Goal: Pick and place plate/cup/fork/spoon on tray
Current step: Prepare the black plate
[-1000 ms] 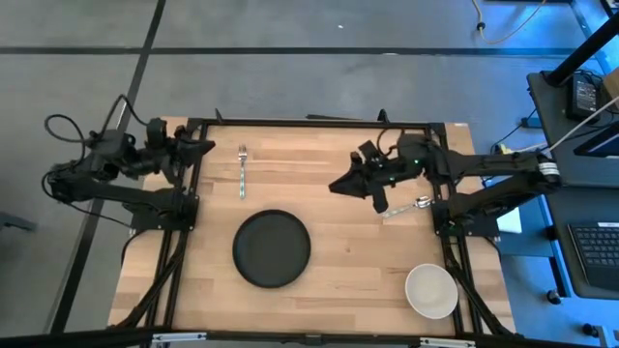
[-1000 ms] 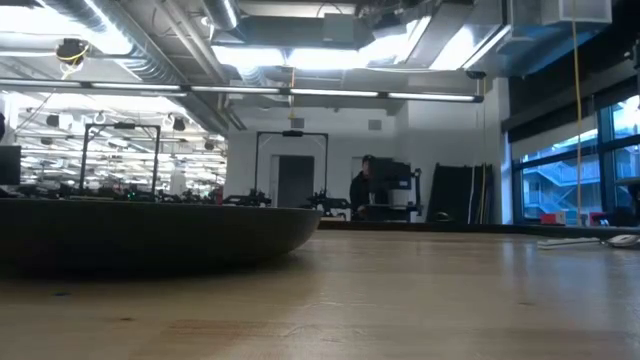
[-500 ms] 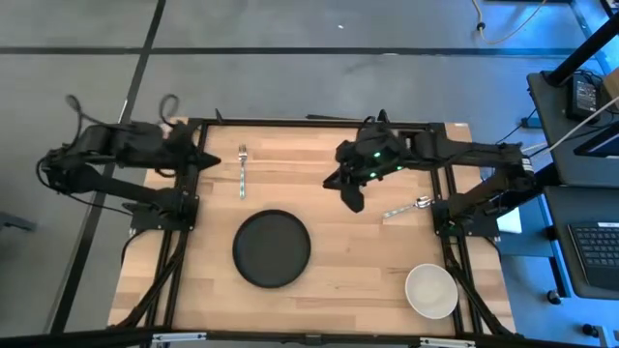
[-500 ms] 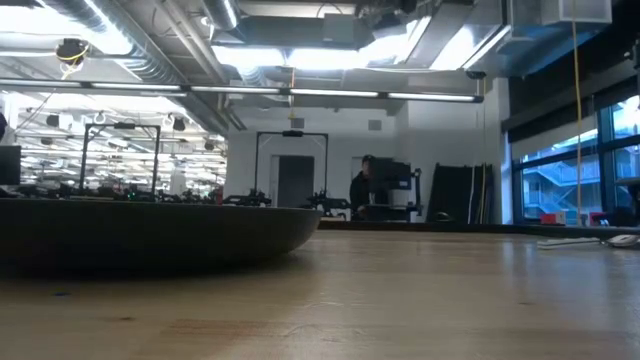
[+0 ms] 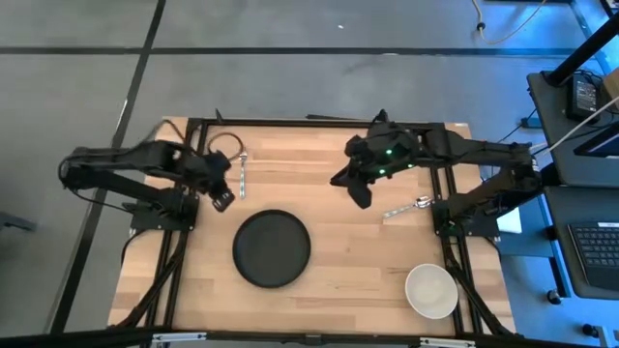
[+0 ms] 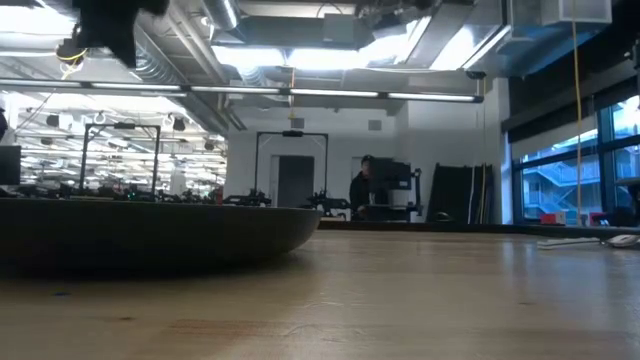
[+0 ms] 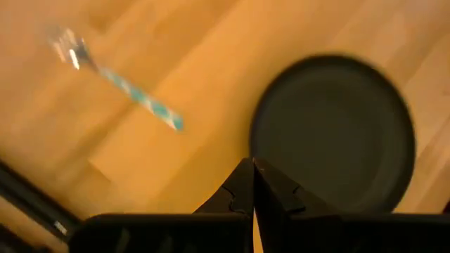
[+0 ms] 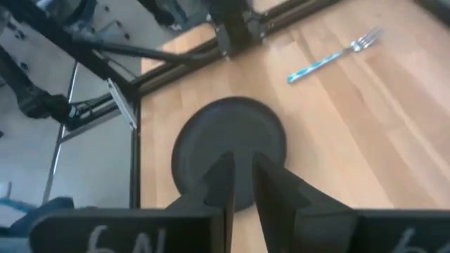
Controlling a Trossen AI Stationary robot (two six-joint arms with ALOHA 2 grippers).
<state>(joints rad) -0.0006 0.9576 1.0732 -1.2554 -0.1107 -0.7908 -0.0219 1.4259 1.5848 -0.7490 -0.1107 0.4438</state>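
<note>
The black plate point(image 5: 273, 248) lies flat on the wooden table, left of its middle; it also shows in the low view point(image 6: 150, 235). The fork point(image 5: 242, 172) lies beyond it toward the far edge. The spoon point(image 5: 411, 206) lies at the right side, and the white cup point(image 5: 430, 290) stands in the near right corner. My left gripper point(image 5: 221, 198) hovers shut and empty above the table, just left of the fork's handle end, with the plate point(image 7: 334, 133) ahead. My right gripper point(image 5: 360, 193) hovers left of the spoon, open by a narrow gap point(image 8: 243, 176), empty.
A dark metal frame point(image 5: 319, 123) runs round the table's edges, with the arm bases at the left and right sides. Bare wood lies between the plate and the cup. The room behind the table shows in the low view.
My left gripper has swung from the far left corner out over the table, toward the near edge, and now hangs beside the fork. My right gripper has turned but hardly moved across the table. Plate, cup, fork and spoon have not moved.
</note>
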